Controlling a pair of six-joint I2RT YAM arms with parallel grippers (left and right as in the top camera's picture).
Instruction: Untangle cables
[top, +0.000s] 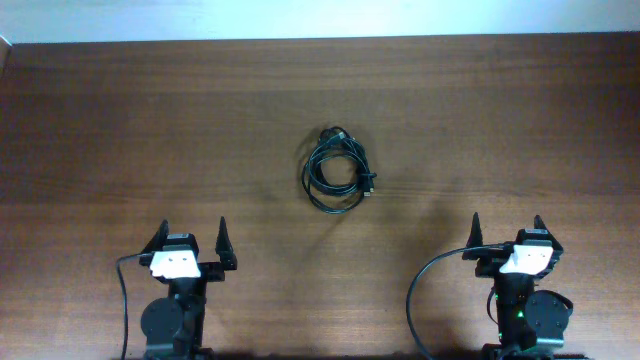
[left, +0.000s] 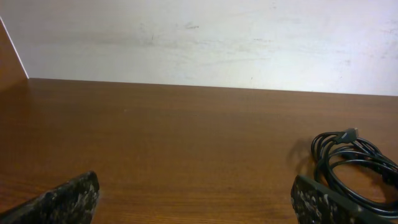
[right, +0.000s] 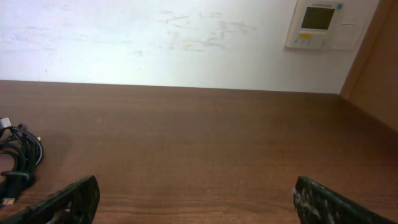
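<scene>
A dark brown wooden table (top: 150, 120) meets a scuffed white wall (left: 199, 37). The cables (top: 338, 168) lie coiled in one small bundle mid-table, well apart from both arms. The left tool (top: 193, 232) and right tool (top: 507, 225) are spread wide, holding nothing. Only the right wrist view shows a wall control panel (right: 317, 23).

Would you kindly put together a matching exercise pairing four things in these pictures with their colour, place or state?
Things:
1. cables
2. left gripper
3. right gripper
4. wall panel

Descriptions:
A. white, with a small screen
B. open, cables off to its right
C. black, coiled in one bundle
D. open, cables off to its left

Pairs: 1-C, 2-B, 3-D, 4-A
</scene>
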